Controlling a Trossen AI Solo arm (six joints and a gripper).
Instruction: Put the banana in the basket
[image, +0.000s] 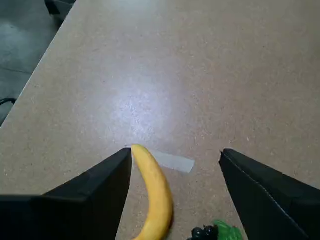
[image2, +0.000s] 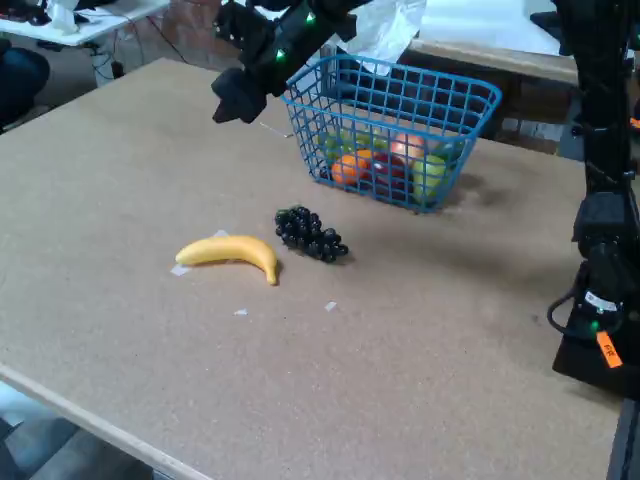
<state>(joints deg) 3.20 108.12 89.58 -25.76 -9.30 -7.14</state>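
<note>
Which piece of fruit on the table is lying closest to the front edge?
The curved yellow banana. In the fixed view it lies nearer the table's front edge than the dark purple grape bunch; the other fruits sit inside the blue wire basket.

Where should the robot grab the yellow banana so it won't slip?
Probably around its thick middle, coming straight down from above. The banana lies flat on the table, curving, with thin ends that would slip. The open end effector should close across its narrow width, clear of the grapes beside it.

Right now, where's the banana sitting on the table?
In the fixed view the banana lies flat on the table, left of centre, just left of the grape bunch and nearer the camera than the blue basket.
</note>
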